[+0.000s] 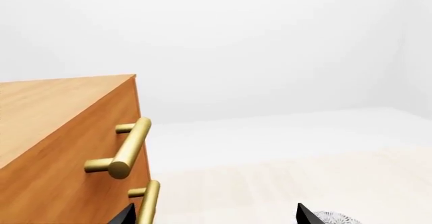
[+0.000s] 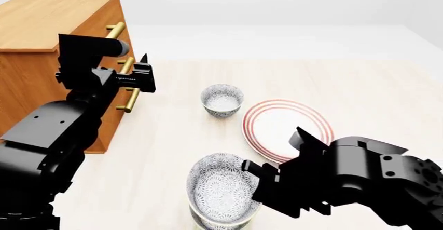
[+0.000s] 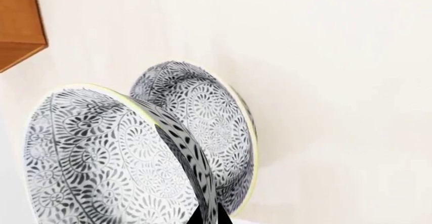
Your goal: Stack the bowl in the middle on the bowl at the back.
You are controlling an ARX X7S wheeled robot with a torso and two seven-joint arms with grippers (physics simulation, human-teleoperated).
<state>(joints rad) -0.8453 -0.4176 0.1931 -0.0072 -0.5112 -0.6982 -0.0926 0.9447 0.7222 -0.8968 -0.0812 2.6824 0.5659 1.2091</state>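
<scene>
The middle bowl (image 2: 220, 187) is small, round and white, speckled all over with grey-blue scrollwork. It is lifted over a matching near bowl (image 2: 207, 220), rim pinched by the right gripper (image 2: 250, 174) (arm reaching in from the near right). The back bowl (image 2: 222, 100) sits far off, just beside the red-ringed plate (image 2: 287, 129). The left gripper (image 2: 142, 77) hangs raised by the wooden cabinet (image 2: 49, 43), jaws parted.
</scene>
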